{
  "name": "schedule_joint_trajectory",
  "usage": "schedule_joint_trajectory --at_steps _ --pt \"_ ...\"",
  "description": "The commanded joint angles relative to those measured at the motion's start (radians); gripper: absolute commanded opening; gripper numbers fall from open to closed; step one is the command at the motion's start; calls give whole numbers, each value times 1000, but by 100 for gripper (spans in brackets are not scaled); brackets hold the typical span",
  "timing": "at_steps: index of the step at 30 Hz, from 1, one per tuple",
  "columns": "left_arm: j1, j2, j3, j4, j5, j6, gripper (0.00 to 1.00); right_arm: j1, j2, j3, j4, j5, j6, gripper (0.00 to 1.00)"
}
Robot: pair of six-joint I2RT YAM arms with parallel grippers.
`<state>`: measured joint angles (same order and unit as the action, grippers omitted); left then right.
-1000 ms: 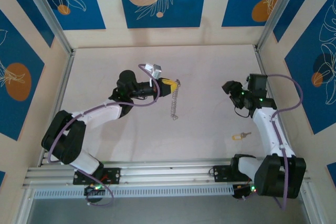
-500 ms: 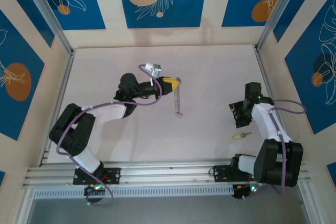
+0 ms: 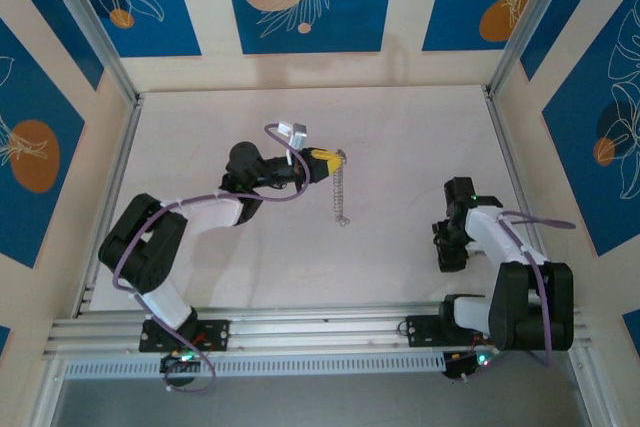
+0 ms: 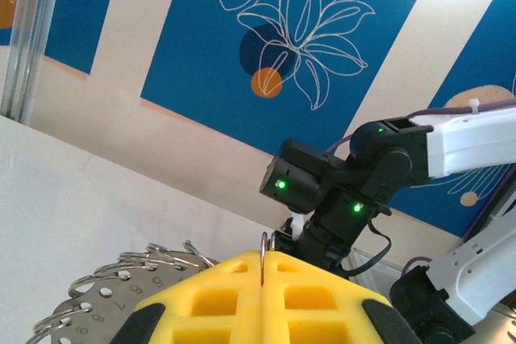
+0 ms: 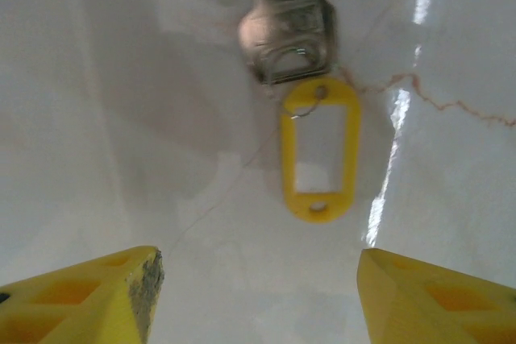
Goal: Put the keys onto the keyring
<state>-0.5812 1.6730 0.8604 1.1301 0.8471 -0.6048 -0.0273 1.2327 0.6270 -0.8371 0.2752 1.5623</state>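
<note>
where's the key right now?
Right wrist view: the key lies flat on the table, just ahead of the open right end effector, in line with the gap between its fingertips, yellow tag end nearest them.

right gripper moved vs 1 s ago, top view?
Yes. The right gripper has come toward the near rail, away from the back wall, and now hangs over the key, jaws open.
</note>
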Motion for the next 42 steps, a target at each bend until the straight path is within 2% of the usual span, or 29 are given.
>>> schedule_joint_trajectory --at_steps 1,10,14,23,33,42 --pt "-8 0 28 74 39 -16 0 14 2 -56 40 60 147 66" --pt "-8 -12 22 65 44 -24 0 23 -68 -136 100 134 217 64" --pt "-7 -11 28 66 47 -30 0 9 -144 -172 162 141 193 63" --pt "-9 10 34 108 53 -60 0 -57 -267 -178 167 156 107 62" --pt "-9 22 43 123 61 -76 0 -106 -222 -188 244 112 63 62" --pt "-10 40 60 136 58 -93 0 -121 -114 -167 300 65 44 62"
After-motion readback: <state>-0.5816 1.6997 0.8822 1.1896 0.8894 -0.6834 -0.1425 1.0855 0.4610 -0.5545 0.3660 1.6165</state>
